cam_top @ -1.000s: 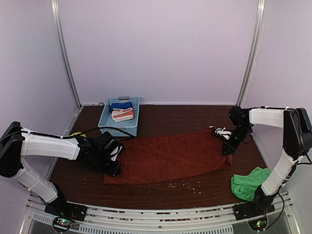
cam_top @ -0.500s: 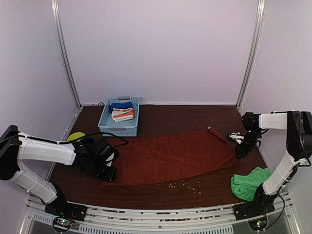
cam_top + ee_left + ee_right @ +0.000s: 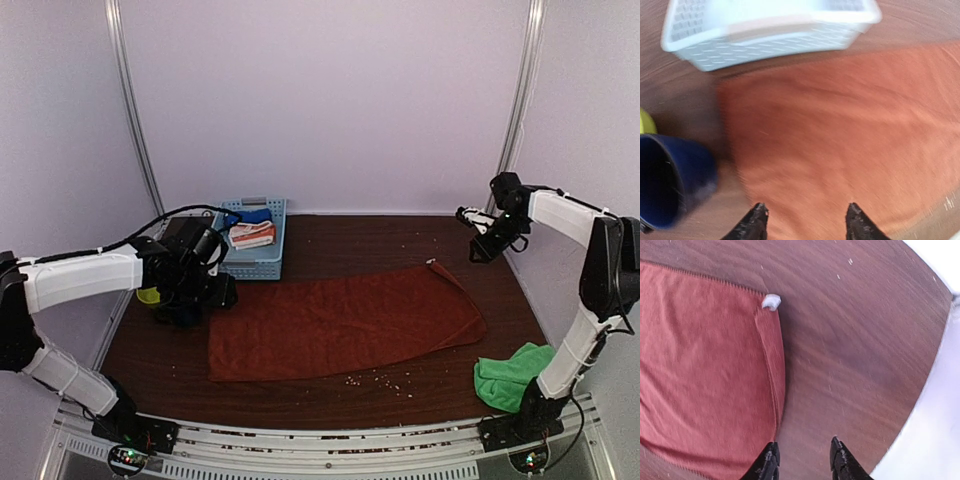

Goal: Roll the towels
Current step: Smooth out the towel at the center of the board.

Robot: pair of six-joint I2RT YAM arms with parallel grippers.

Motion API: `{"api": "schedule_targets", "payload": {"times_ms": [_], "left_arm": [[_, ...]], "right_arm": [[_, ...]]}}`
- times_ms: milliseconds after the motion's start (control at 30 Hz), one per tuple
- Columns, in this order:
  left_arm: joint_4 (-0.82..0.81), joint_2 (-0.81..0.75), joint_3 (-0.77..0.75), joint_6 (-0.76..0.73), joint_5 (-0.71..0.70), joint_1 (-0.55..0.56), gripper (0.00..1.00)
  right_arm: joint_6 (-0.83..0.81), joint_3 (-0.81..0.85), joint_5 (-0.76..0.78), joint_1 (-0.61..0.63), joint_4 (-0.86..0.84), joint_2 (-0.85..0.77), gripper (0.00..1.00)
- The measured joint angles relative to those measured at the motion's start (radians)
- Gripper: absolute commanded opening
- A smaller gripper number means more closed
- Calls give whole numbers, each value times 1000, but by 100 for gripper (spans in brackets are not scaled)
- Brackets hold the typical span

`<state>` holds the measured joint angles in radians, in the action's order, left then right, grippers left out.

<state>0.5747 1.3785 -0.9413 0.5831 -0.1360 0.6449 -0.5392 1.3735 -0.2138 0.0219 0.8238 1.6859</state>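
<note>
The rust towel (image 3: 345, 320) lies spread flat across the middle of the table, its small white tag (image 3: 771, 301) at the far right corner. The green towel (image 3: 510, 375) sits crumpled at the front right. My left gripper (image 3: 212, 293) hovers over the rust towel's left end (image 3: 840, 130), open, with nothing between its fingertips (image 3: 757, 216). My right gripper (image 3: 480, 248) is raised near the back right wall, beyond the towel's right edge (image 3: 775, 380). It is open too, with bare table under it.
A light blue basket (image 3: 262, 265) holding a blue cloth and a striped cloth stands at the back left. A dark blue cup (image 3: 670, 180) and a yellow object (image 3: 644, 122) sit just left of the rust towel. Crumbs lie near the front edge.
Both grippers have let go of the rust towel's ends and lifted away. The left moved back toward the basket, the right toward the back right wall. The towel has settled flat.
</note>
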Motion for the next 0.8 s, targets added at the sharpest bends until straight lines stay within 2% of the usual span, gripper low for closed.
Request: {"api": "schedule_targets", "payload": {"times_ms": [200, 400, 800], "left_arm": [[-6, 149, -47, -36, -14, -108, 58], [-27, 250, -104, -61, -15, -136, 57], [-47, 284, -132, -92, -21, -180, 57]], "right_arm": [[48, 78, 35, 122, -68, 181, 42], [69, 148, 106, 219, -107, 314, 47], [121, 186, 241, 188, -183, 380, 47]]}}
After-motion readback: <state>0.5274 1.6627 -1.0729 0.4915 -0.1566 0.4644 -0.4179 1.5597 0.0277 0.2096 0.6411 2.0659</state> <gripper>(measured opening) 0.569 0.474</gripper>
